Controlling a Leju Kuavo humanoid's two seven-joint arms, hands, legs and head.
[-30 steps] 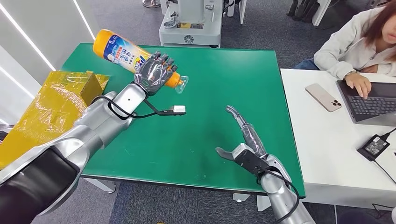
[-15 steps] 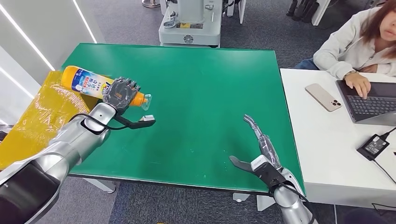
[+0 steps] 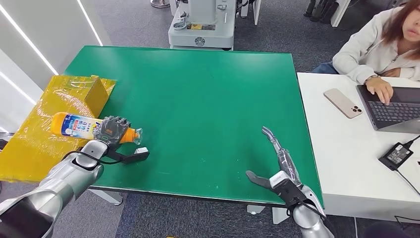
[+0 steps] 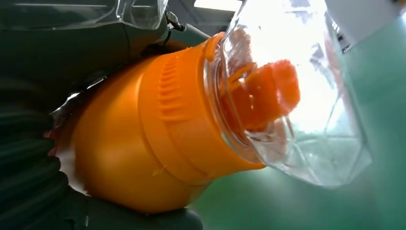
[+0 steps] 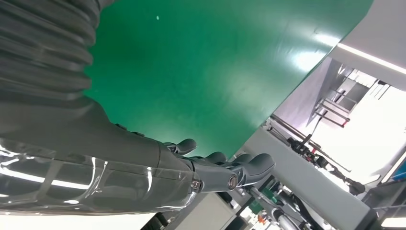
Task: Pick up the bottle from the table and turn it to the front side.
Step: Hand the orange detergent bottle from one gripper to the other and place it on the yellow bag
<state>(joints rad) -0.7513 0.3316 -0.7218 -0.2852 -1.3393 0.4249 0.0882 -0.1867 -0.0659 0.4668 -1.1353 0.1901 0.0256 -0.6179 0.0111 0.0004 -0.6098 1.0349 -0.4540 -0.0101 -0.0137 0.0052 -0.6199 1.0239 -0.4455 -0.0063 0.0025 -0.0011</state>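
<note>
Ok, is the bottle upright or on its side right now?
On its side. The left hand grips the orange bottle horizontally, clear cap pointing toward the table's middle, base over the yellow box.

Glossy orange plastic bottle, matt green table.

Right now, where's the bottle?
Head view: the bottle is in the left hand at the green table's left edge, lying sideways beside the yellow box.

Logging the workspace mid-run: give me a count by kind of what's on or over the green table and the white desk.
Bottles: 1, bottle held by left hand
Yellow boxes: 1
Phones: 1
Laptops: 1
Power adapters: 1
Total: 5
</note>
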